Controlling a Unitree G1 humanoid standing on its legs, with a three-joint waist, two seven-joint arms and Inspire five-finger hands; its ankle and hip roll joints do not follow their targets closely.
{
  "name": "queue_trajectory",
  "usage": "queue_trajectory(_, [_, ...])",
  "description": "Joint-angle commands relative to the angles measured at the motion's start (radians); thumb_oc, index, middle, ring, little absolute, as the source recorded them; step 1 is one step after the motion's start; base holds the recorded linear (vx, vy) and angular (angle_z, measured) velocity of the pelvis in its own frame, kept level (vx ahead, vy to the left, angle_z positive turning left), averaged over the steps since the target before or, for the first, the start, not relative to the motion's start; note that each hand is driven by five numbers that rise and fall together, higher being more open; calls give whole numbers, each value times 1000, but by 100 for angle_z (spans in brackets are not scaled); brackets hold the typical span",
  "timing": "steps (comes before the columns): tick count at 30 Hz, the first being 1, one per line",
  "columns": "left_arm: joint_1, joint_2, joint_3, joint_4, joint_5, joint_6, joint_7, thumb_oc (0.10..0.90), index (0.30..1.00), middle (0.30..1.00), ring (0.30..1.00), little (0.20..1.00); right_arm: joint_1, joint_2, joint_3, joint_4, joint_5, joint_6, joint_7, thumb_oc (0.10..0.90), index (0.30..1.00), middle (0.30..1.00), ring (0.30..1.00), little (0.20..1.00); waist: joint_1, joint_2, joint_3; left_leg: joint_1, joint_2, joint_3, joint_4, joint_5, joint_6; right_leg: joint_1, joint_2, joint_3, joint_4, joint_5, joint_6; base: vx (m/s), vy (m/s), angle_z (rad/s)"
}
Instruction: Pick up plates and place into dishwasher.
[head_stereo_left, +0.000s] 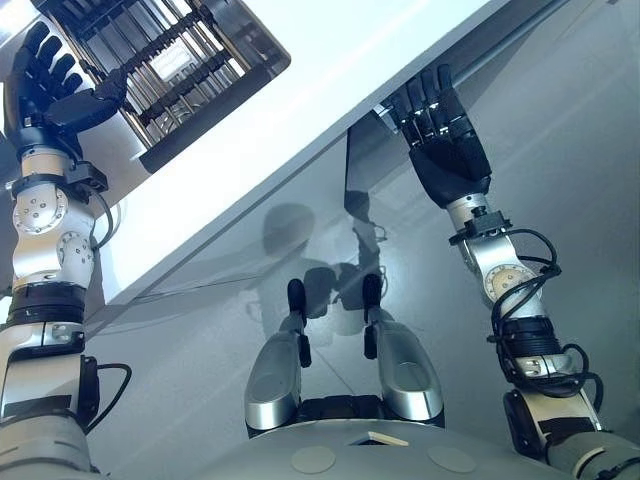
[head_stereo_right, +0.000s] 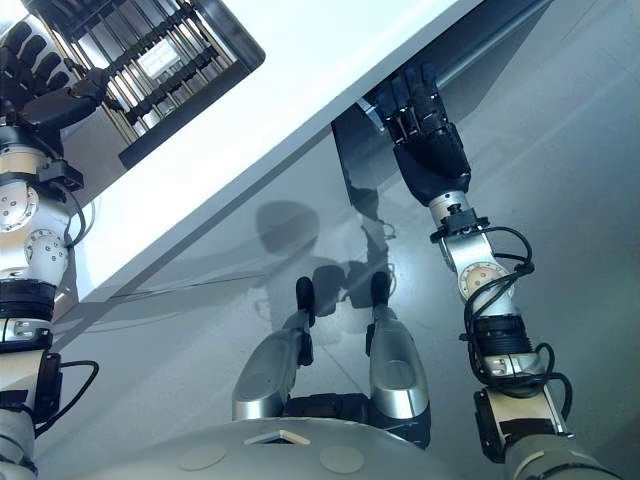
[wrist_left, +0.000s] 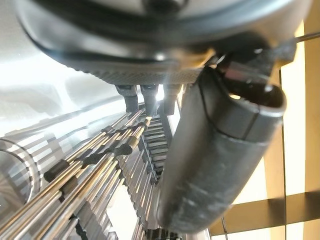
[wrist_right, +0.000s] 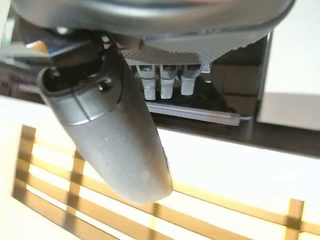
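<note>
Glossy grey floor (head_stereo_left: 560, 120) below, crossed on the diagonal by a broad white flat slab (head_stereo_left: 300, 130). At the slab's upper left, on the robot's left side, a dark-framed dishwasher rack (head_stereo_left: 175, 70) of shiny metal tines, taken in part from above in the eye views. Left hand (head_stereo_left: 50, 90) raised just beside the rack's near corner, released, fingers straight, thumb reaching toward the dark frame; contact with the frame not determinable. Closer detail from the left wrist view: rows of bright metal rods (wrist_left: 100, 165) with dark tips, running away past the thumb and under the straight fingers. Right hand (head_stereo_left: 445, 140) well apart from the rack, at the slab's lower edge, likewise released with fingers straight, fingertips over a dark recess (head_stereo_left: 362, 165) beneath the slab. Added by the right wrist view: a thin pale metal strip (wrist_right: 200, 112) along the foot of that recess, just past the fingers. Tan crossing bars (wrist_right: 75, 185) on a pale ground noted in both wrist views; nature not determinable. Width of the slab lying between right hand and rack.
</note>
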Motion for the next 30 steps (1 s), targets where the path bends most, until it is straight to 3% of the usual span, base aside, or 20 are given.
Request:
queue_trajectory(1, [9,4,8,-13,21,-127,2,800,900,900,900,900,-96,46,123,-177,-335,-137,-65,800,900,900,900,900,52,-46,-142,26,-129,89,83,-132,97,-18,6,63,127,-138,37,-4,41,1])
queue_trajectory(4, [38,-4,21,-23,19,-144,-1,800,900,900,900,900,-68,5,94,-161,-568,-253,-164,800,900,900,900,900,45,-48,-151,38,-127,93,73,-133,97,-13,9,65,127,-141,38,2,47,1])
queue_trajectory(5, [79,-18,35,-51,19,-163,3,800,900,900,900,900,-27,-51,61,-149,-854,-382,-313,800,900,900,900,900,38,-50,-161,52,-128,95,61,-137,98,-7,12,68,128,-149,40,-11,79,6])
queue_trajectory(7, [126,-39,56,-94,22,-172,13,800,900,900,900,900,18,-93,18,-153,-1119,-487,-520,800,900,900,900,900,31,-50,-176,59,-128,99,47,-133,101,-6,17,73,120,-142,39,-12,86,17])
queue_trajectory(10, [208,-105,98,-161,45,-193,22,800,900,900,900,900,114,-113,-80,-141,-1364,-544,-703,800,900,900,900,900,19,-49,-199,81,-130,102,35,-140,105,7,23,79,114,-146,41,26,83,21])
queue_trajectory(13, [266,-166,119,-205,64,-203,31,800,900,900,900,900,207,-102,-139,-67,-1346,-532,-737,800,900,900,900,900,9,-49,-226,108,-130,109,22,-149,108,30,27,82,102,-150,44,32,64,6])
queue_trajectory(17, [289,-190,143,-199,60,-208,15,800,900,900,900,900,279,-63,-188,97,-1172,-489,-697,800,900,900,900,900,-3,-55,-261,137,-127,121,3,-153,104,61,31,83,76,-151,50,35,30,0])
queue_trajectory(22, [282,-185,136,-175,41,-206,0,800,900,900,900,900,330,-6,-186,374,-956,-381,-545,800,900,900,900,900,1,-65,-299,163,-120,121,-18,-154,97,96,36,76,50,-151,55,17,-14,-4])
queue_trajectory(25, [254,-171,117,-166,25,-185,-12,800,900,900,900,900,330,3,-153,515,-917,-322,-469,800,900,900,900,900,10,-73,-314,174,-117,114,-21,-156,92,116,36,69,34,-149,55,10,-45,-1])
queue_trajectory(30, [212,-167,83,-158,15,-168,-36,800,900,900,900,900,318,10,-111,726,-945,-302,-397,800,900,900,900,900,27,-80,-341,185,-115,104,-17,-162,88,142,40,69,9,-143,54,17,-46,1])
